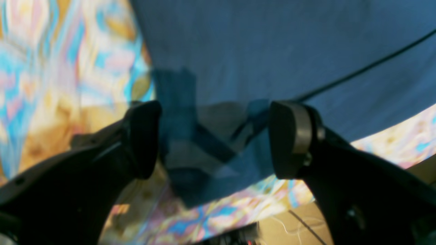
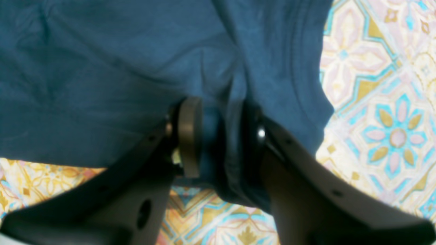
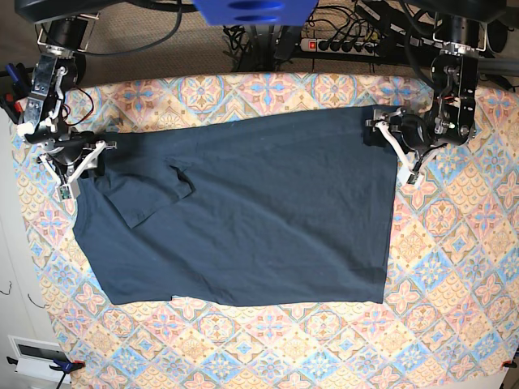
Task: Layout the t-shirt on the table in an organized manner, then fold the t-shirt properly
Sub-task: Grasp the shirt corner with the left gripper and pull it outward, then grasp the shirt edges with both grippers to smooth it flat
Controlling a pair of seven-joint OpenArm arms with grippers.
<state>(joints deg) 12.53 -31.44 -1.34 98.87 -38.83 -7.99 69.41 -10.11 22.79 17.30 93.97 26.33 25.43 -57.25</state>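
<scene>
Showing between the spread jaws of left tool (image 1: 215,139) and right tool (image 2: 219,137), the t-shirt (image 3: 268,211)

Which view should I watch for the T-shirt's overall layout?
The base view: it shows nearly the whole t-shirt, including the folded-over part on its left side. The left wrist view shows only a blurred corner; the right wrist view, a creased section.

The t-shirt (image 3: 268,211) is matt, soft-looking cloth, smooth through its middle and creased toward ten o'clock in the base view. The table's covering (image 3: 243,340) looks like smooth printed material with a low sheen. Both the left gripper (image 1: 216,139) and the right gripper (image 2: 218,136) have dark, rubbery-looking fingertips with a dull surface.
</scene>
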